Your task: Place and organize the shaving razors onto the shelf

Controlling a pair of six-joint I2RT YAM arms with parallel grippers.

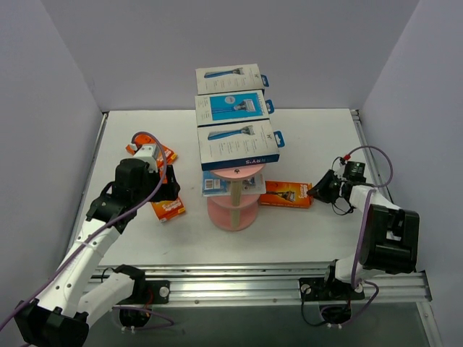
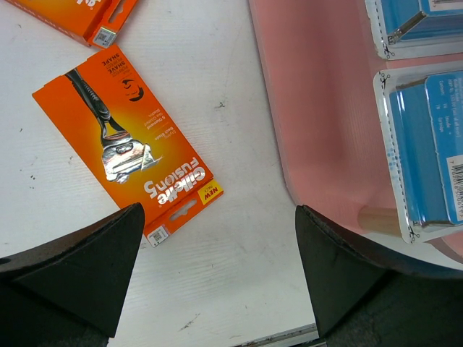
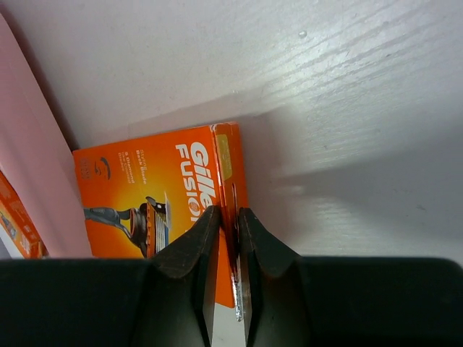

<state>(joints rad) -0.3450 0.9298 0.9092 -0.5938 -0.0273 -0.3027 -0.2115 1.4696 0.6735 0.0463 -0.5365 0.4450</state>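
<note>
The pink shelf stands mid-table with three white-and-blue razor boxes along its top tier and blue-card blister packs on a lower tier. To its right lies an orange razor pack. My right gripper is shut on that pack's thin right edge. In the right wrist view, the fingers pinch the flap of the orange pack. My left gripper hangs open over another orange razor pack. It sits to the left of the shelf tier.
A third orange pack lies behind the left arm, its corner showing in the left wrist view. Blue blister packs overhang the tier. Grey walls close off the left, back and right. A metal rail runs along the near edge.
</note>
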